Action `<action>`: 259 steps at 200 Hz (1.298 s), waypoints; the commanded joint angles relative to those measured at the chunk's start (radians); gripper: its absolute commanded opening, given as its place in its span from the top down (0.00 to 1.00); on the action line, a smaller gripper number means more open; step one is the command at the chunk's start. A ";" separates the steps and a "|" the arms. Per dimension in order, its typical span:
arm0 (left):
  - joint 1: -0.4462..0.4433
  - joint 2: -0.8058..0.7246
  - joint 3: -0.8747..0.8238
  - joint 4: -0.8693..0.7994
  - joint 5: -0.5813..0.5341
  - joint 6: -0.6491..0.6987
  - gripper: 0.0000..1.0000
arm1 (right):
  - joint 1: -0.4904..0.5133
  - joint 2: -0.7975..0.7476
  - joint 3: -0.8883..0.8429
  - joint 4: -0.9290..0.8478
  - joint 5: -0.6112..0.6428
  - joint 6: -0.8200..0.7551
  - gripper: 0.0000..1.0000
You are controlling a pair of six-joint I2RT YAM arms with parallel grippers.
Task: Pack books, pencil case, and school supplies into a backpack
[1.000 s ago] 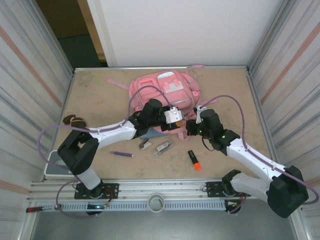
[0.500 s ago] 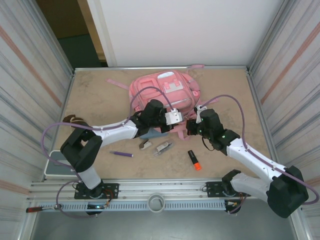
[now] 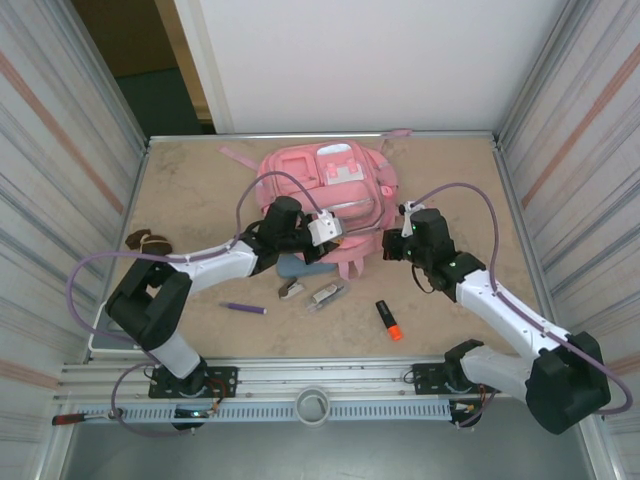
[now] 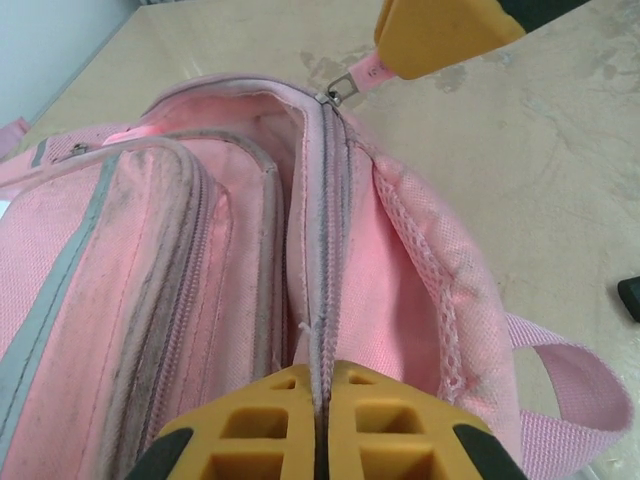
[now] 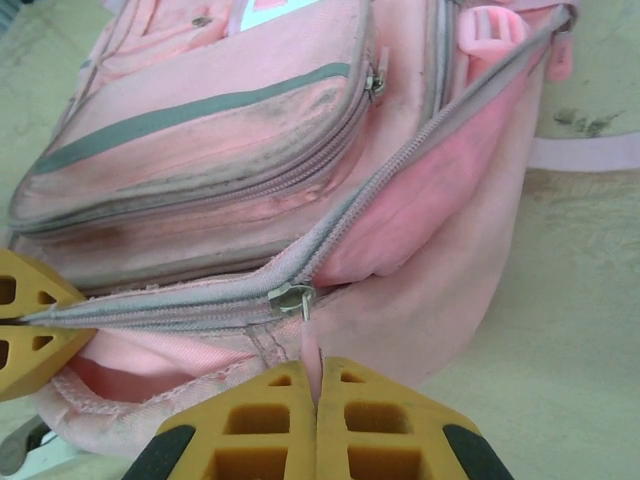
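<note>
The pink backpack (image 3: 335, 180) lies at the middle back of the table. My left gripper (image 4: 322, 375) is shut on the grey zip edge (image 4: 325, 230) of its main opening. My right gripper (image 5: 318, 375) is shut on the pink pull tab under the zip slider (image 5: 290, 297), at the bag's near right corner (image 3: 392, 243). The blue-grey pencil case (image 3: 300, 268) peeks out under the left arm. In front lie the purple pen (image 3: 243, 308), stapler-like piece (image 3: 291, 290), clear clip (image 3: 327, 294) and orange highlighter (image 3: 388, 320). The books are out of view.
A brown-and-white lump with a cord (image 3: 147, 240) sits at the left. A pink strap (image 3: 236, 158) trails off the bag's far left. Striped walls close in both sides, and a rail (image 3: 320, 385) runs along the near edge.
My left gripper closed on the zip edge and drew to the left. The right gripper shifted slightly right with the pull tab, so the zip line is stretched between them.
</note>
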 commanded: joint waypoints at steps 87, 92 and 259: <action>-0.028 -0.009 0.076 -0.070 -0.064 0.005 0.46 | 0.072 0.084 0.052 0.074 0.014 0.064 1.00; -0.035 0.001 0.090 -0.081 -0.072 0.009 0.45 | 0.073 0.083 0.054 0.074 0.012 0.065 1.00; -0.048 0.045 0.159 -0.117 -0.001 0.019 0.99 | 0.019 0.072 0.026 -0.007 0.150 0.051 1.00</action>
